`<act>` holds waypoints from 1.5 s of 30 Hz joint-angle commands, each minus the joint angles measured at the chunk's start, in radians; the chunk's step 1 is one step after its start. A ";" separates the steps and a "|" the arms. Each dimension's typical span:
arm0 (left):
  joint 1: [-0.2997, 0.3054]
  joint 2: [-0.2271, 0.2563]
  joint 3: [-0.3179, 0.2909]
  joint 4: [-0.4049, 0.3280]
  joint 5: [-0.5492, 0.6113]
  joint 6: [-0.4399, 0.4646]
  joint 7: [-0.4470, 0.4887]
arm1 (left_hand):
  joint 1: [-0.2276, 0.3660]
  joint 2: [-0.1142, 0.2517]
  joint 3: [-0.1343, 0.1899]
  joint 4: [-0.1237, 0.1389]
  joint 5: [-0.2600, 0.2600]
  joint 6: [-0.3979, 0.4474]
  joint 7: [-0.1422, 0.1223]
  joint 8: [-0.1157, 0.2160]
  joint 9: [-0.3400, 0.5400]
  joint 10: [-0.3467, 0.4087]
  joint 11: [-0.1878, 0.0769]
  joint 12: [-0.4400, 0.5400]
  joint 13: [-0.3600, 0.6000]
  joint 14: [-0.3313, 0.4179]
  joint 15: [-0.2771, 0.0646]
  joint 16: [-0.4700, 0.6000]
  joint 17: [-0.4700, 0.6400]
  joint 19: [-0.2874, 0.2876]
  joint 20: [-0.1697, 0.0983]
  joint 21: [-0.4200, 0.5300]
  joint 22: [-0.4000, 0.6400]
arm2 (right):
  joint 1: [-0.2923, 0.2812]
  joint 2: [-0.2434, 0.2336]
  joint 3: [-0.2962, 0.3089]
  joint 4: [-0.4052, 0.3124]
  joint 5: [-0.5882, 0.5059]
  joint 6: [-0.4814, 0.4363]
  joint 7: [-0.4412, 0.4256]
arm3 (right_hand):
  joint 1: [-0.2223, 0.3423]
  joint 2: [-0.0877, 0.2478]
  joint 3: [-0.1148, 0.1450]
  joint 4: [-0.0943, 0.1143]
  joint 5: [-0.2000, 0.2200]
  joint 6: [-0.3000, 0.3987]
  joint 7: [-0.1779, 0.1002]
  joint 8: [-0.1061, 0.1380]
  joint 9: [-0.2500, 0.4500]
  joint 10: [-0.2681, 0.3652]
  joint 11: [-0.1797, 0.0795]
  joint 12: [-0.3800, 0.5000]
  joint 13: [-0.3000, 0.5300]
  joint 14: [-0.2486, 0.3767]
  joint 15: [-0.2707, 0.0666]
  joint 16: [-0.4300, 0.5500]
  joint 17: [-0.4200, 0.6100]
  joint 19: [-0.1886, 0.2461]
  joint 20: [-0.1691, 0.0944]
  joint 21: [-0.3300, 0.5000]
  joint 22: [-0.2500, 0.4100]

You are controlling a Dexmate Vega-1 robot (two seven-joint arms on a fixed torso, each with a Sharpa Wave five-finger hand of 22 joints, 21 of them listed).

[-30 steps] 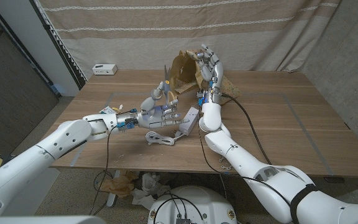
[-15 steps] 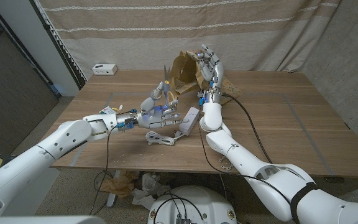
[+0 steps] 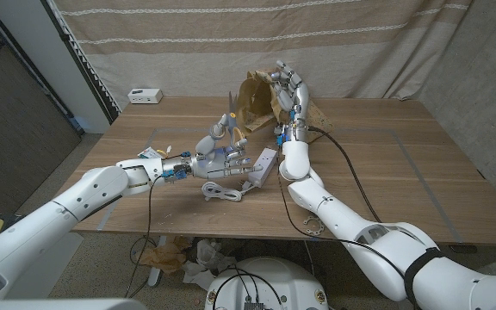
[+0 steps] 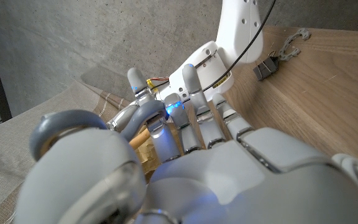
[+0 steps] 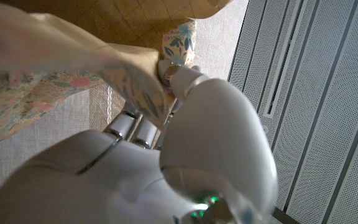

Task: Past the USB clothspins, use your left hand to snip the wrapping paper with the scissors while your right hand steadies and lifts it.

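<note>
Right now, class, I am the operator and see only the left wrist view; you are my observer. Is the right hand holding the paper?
Observer: Yes. In the head view the right hand holds the paper with its top raised above the table.
Operator: Where do my scissors point?
Observer: The scissors stand upward from the left hand, with their tips beside the paper's edge; I cannot tell whether they touch it.
Operator: Is anything lying near my hand?
Observer: A white power strip and a cable lie on the table next to it.
</note>
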 commanded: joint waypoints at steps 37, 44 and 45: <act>-0.014 -0.032 0.031 0.040 0.005 0.006 -0.067 | -0.006 0.002 -0.004 -0.003 -0.002 0.003 0.056 0.009 0.003 0.003 -0.029 0.003 0.006 0.012 -0.136 0.009 0.008 -0.003 0.000 0.004 0.000 | 0.004 -0.038 -0.002 -0.050 -0.022 -0.036 0.050 | 0.015 0.048 0.134 0.111 -0.013 -0.025 -0.031 0.006 -0.002 -0.138 -0.008 -0.197 -0.147 0.155 -0.163 0.123 0.058 0.039 -0.165 0.008 0.027; -0.005 -0.026 0.023 0.040 0.008 -0.003 -0.067 | -0.006 0.002 -0.004 -0.003 -0.001 0.003 0.059 0.009 0.003 0.004 -0.029 0.003 0.006 0.013 -0.135 0.010 0.010 -0.004 0.000 0.004 0.000 | 0.020 -0.029 -0.004 -0.020 -0.030 -0.024 0.028 | 0.017 0.048 0.132 0.111 -0.013 -0.027 -0.033 0.006 -0.002 -0.138 -0.014 -0.206 -0.156 0.153 -0.163 0.117 0.050 0.036 -0.166 0.007 0.027; -0.006 -0.025 0.024 0.040 0.010 -0.002 -0.069 | -0.006 0.002 -0.004 -0.003 -0.001 0.003 0.059 0.009 0.003 0.004 -0.029 0.003 0.006 0.013 -0.135 0.010 0.010 -0.004 0.000 0.004 0.000 | 0.023 -0.026 -0.003 -0.014 -0.032 -0.021 0.023 | 0.017 0.049 0.132 0.112 -0.013 -0.028 -0.032 0.006 -0.002 -0.137 -0.014 -0.207 -0.158 0.153 -0.163 0.116 0.048 0.035 -0.166 0.007 0.027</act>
